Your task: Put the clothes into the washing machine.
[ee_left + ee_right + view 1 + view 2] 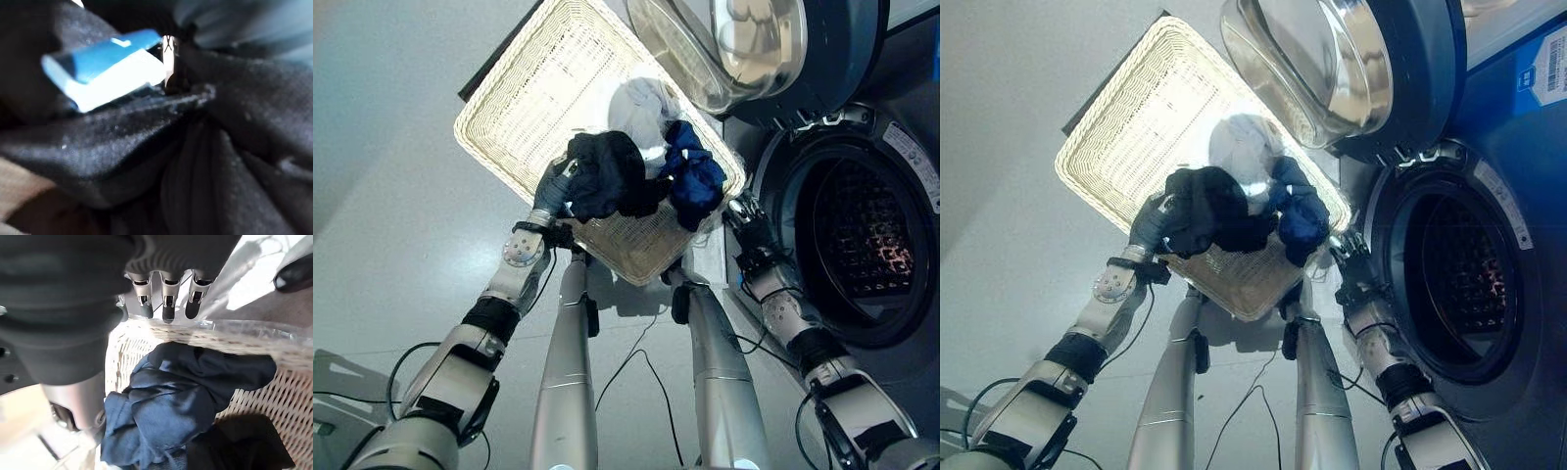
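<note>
L hand (551,192), dark ribbed cover, is at the near-left edge of the black crumpled garment (605,174); its fingers are buried in the cloth, and they grip it. L wrist view shows black folds right up close w/ a blue-and-white tag (105,66) lying on them.

R hand (166,296) sits by the basket's near-right corner, beside the washer opening; fingers straight, side by side, nothing in them, tips just above the rim.

Clothes are all in the cream woven-wicker rectangular basket (524,93), bunched at its near end: black garment on the left, dark blue crumpled garment (693,179) touching it on the right and lying inside the rim, pale grey-white garment (641,108) just behind both.

Basket stands on a grey floor (391,196), just left of the dark blue front-loading washing machine (1528,323). Its round door w/ chrome ring and clear bowl (744,44) is swung open, above the basket's far-right corner. Perforated metal drum (862,230) shows through the round opening; no cloth seen inside it.
</note>
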Controlling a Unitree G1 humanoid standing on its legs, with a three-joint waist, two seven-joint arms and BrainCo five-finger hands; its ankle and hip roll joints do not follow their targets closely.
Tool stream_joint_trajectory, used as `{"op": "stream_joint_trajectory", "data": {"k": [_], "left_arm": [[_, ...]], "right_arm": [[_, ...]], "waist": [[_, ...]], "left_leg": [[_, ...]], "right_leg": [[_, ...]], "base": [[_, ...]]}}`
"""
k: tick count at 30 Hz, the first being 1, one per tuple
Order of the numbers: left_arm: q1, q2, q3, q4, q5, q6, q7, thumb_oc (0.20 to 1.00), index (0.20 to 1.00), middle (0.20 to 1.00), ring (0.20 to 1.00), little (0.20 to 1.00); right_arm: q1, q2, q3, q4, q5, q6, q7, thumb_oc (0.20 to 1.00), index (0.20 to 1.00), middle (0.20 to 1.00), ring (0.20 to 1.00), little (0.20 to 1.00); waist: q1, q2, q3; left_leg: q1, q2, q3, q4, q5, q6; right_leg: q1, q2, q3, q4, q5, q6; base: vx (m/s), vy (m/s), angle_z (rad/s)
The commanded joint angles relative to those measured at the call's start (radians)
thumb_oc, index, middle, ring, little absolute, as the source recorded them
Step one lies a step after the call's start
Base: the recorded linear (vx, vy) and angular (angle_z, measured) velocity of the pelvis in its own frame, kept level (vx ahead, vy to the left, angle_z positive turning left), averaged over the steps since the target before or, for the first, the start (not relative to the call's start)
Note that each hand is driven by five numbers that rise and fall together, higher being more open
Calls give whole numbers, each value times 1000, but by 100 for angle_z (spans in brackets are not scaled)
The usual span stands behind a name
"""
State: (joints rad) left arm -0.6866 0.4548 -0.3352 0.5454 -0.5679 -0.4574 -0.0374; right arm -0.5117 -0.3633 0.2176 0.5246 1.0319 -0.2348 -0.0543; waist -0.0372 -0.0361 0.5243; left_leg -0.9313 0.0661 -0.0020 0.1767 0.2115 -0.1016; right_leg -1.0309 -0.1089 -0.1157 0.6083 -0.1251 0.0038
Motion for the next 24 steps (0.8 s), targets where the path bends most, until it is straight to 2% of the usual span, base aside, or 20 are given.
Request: {"op": "stream_joint_trajectory", "data": {"k": [1, 5, 12, 22, 24], "left_arm": [[-24, -29, 30, -104, -80, -96, -76, 200, 200, 200, 200, 200], [18, -44, 44, -206, -117, -98, -139, 200, 200, 200, 200, 200], [45, -57, 49, -393, -132, -43, -236, 200, 200, 200, 200, 200], [56, -71, 44, -527, -139, 5, -305, 200, 200, 200, 200, 200], [56, -67, 39, -546, -151, 14, -309, 200, 200, 200, 200, 200]], "right_arm": [[-3, -1, -18, -191, -12, -83, 19, 1000, 1000, 1000, 1000, 1000], [33, 10, -18, -314, -53, -97, 15, 1000, 1000, 1000, 1000, 1000], [61, 30, -4, -472, -128, -96, 54, 1000, 1000, 1000, 1000, 1000], [44, 34, 39, -580, -149, -79, 102, 1000, 1000, 1000, 1000, 1000], [38, 28, 45, -599, -173, -85, 72, 1000, 1000, 1000, 1000, 1000]], "waist": [[8, -4, -4], [8, -2, -4], [8, -1, -4], [16, 4, -4], [16, 4, -4]], "left_leg": [[31, -88, 6, 107, -143, 11], [33, -89, 9, 103, -139, 12], [39, -92, 11, 93, -137, 19], [45, -98, 11, 82, -131, 19], [46, -98, 12, 81, -129, 18]], "right_leg": [[85, 33, -24, -327, 269, 133], [88, 27, -26, -330, 268, 132], [93, 21, -28, -338, 271, 134], [102, 16, -37, -350, 275, 134], [103, 16, -38, -352, 277, 134]], "base": [[0, 0, 0], [0, 0, 0], [0, 0, 0], [0, 0, 0], [0, 0, 0]]}}
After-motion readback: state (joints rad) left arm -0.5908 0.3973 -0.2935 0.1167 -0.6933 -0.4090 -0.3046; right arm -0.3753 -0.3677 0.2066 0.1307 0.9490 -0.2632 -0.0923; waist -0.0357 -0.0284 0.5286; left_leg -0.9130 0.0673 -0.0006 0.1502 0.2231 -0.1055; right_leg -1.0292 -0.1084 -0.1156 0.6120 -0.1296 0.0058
